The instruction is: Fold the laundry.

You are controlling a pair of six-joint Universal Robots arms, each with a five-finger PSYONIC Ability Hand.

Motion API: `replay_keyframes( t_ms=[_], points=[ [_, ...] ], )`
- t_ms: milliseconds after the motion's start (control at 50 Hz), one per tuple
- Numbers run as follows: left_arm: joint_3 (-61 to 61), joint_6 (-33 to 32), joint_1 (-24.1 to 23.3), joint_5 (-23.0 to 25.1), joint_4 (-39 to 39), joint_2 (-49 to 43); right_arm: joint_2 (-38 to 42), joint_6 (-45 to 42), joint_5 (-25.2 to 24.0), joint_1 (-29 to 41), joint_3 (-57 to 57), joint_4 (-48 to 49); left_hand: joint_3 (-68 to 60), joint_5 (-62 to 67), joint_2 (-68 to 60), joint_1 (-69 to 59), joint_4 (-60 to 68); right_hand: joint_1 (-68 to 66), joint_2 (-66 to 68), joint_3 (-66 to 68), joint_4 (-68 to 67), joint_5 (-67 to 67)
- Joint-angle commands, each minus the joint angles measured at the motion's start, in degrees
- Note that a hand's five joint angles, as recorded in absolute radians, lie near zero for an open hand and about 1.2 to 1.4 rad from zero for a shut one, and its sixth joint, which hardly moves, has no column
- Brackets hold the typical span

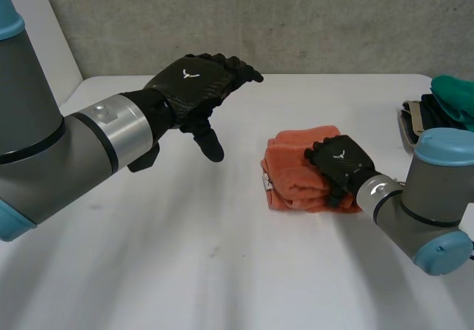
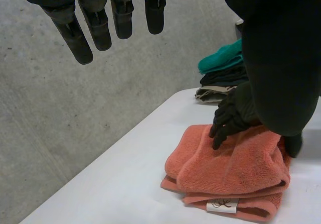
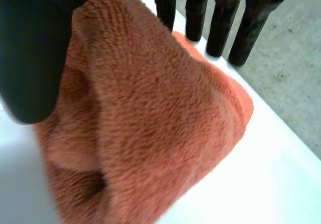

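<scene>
Head view: the orange towel, folded into a thick, compact stack, lies on the white table right of centre, near the robot's right arm. The right hand sits on the towel's right-hand end. In the right wrist view its fingers reach over the far side of the stack while the thumb bears against the near side, so that a ridge of the towel stands between them: a pinch of the cloth. The left wrist view confirms the right hand lying across the top of the towel at one end; a small white label shows on the lowest layer at the towel's opposite, free side. The left hand hangs above the table well apart from the towel, on the left side, fingers straight and slightly spread, thumb hanging down, nothing held. At the table's far right edge rests a pile of other laundry — a teal piece on top, dark and beige pieces beneath it — stacked loosely and apart from the towel. A grey concrete wall stands behind the table.
</scene>
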State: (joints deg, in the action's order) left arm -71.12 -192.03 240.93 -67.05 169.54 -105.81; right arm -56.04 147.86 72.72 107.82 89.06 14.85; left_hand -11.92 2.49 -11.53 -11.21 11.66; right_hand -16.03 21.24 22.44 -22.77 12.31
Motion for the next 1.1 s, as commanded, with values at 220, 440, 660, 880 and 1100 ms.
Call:
replay_keyframes(
  t_ms=[220, 440, 660, 880, 1100],
  points=[
    [-0.16, -0.18, -0.1, -0.01, 0.0, -0.01, -1.79, 2.7, 2.78, -0.15, 1.64, -2.8, -1.49, 0.92, -1.88, -2.2, 1.76, 6.03, -11.24, -12.44, 12.77, -12.31],
    [-0.25, -0.1, -0.02, -0.01, 0.09, -0.01, 1.99, 2.96, 2.78, 0.29, -1.61, 0.62, -1.49, 0.92, -1.88, -2.2, 1.76, 1.58, -6.78, -7.98, 8.32, -7.85],
    [-0.43, -0.1, -0.02, -0.01, 0.0, -0.01, 6.12, 2.88, 2.78, 0.55, -5.21, 0.71, -1.49, 0.92, -1.88, -2.2, 1.76, -1.28, -3.92, -5.12, 5.46, -5.0],
    [-0.52, -0.1, -0.02, -0.01, 0.0, -0.18, 8.67, 3.14, 2.69, 0.64, -10.31, 0.89, -1.49, 0.92, -1.88, -2.2, 1.76, -37.39, 32.19, 30.99, -30.65, 31.11],
    [-0.43, 0.08, 0.07, -0.01, 0.0, -0.01, 10.6, 3.4, 2.43, 0.47, -14.62, 1.33, -1.49, 0.92, -1.88, -2.2, 1.76, -63.97, 58.76, 57.56, -57.23, 57.69]
  ],
)
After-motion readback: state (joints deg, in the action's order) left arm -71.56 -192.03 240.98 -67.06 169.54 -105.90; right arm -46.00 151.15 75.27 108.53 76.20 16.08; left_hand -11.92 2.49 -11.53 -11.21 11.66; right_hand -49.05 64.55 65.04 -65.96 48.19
